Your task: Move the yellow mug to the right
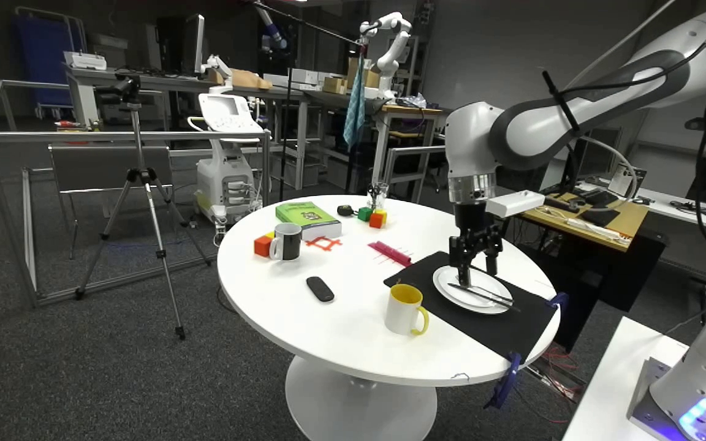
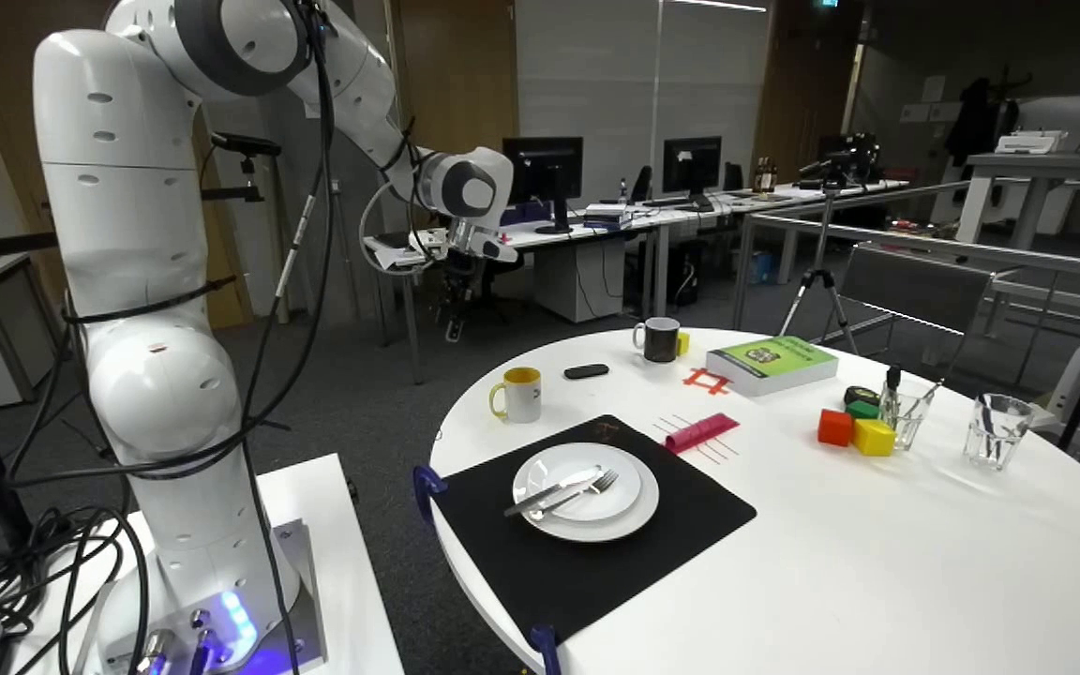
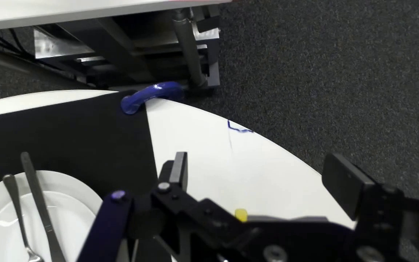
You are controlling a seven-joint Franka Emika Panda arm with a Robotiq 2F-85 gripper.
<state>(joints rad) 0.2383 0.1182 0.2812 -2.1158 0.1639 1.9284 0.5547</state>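
The gripper (image 3: 258, 175), nearest in the wrist view, is spread wide. In an exterior view, the yellow mug (image 1: 399, 313) (white on the outside) is set upright on the round table (image 1: 353, 324), near the black mat (image 1: 503, 334). Farther off, a black mug (image 1: 290, 243) and a green book (image 1: 307, 213) are seen.

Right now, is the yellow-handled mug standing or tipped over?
Standing: both exterior views show the yellow-handled mug with its rim up.

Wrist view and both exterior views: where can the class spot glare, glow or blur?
Wrist view: a bright glint on the blue table clamp, the gripper softly blurred at the lower right; both exterior views: a blue light strip glowing on the robot's base.
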